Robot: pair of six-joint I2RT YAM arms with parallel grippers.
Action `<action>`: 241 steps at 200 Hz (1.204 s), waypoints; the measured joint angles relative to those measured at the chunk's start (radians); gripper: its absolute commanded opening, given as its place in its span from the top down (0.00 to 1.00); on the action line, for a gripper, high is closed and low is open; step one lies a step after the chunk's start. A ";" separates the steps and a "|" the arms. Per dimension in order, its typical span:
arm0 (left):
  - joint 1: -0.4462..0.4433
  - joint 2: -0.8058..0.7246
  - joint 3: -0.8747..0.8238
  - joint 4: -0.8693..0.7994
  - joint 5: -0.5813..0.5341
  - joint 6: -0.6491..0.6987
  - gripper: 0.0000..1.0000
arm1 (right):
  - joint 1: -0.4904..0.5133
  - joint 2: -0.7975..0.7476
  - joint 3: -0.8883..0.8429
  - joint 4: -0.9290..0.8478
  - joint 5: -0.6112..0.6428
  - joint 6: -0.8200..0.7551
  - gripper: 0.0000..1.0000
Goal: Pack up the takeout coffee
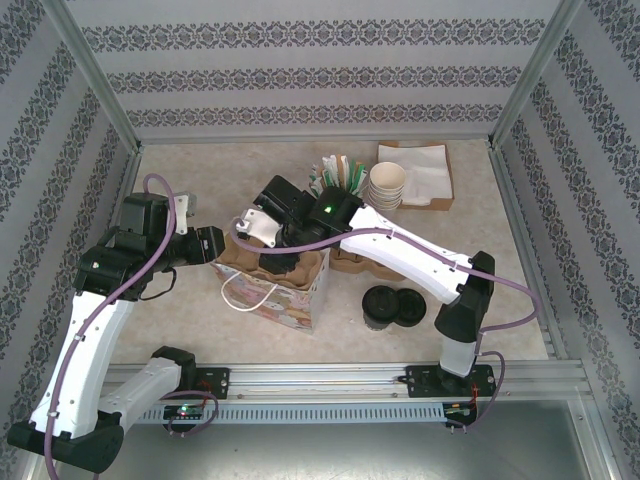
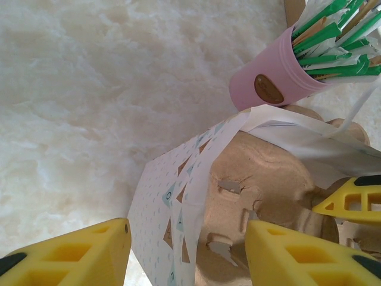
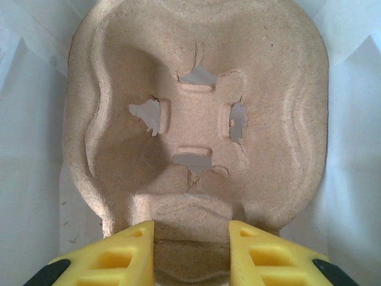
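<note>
**COFFEE OUTSIDE BAG**

The coffee [image 1: 379, 303] is set on the table [image 1: 200, 170], right of the bag [image 1: 290, 300], beside a lid [image 1: 411, 308]; the right gripper [image 3: 191, 229] is clamped on the tray [image 3: 196, 119] inside the bag; the left gripper [image 2: 187, 232] is held apart astride the bag wall.

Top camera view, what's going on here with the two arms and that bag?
The right gripper holds a brown moulded pulp cup carrier by its middle ridge, down in the patterned paper bag. The left gripper straddles the bag's wall with its jaws open, one finger inside and one outside. The coffee cup with a round black lid stands on the table beside the bag, not yet packed.
</note>
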 measured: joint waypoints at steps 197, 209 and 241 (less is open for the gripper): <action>0.000 -0.001 0.000 0.001 0.000 -0.011 0.46 | 0.001 0.063 0.000 -0.035 0.006 -0.021 0.70; 0.000 -0.001 0.000 0.002 0.000 -0.011 0.46 | 0.001 0.064 0.000 -0.035 0.006 -0.024 0.70; 0.000 -0.001 0.000 0.008 -0.001 -0.011 0.47 | 0.001 0.072 0.000 -0.035 0.006 -0.024 0.70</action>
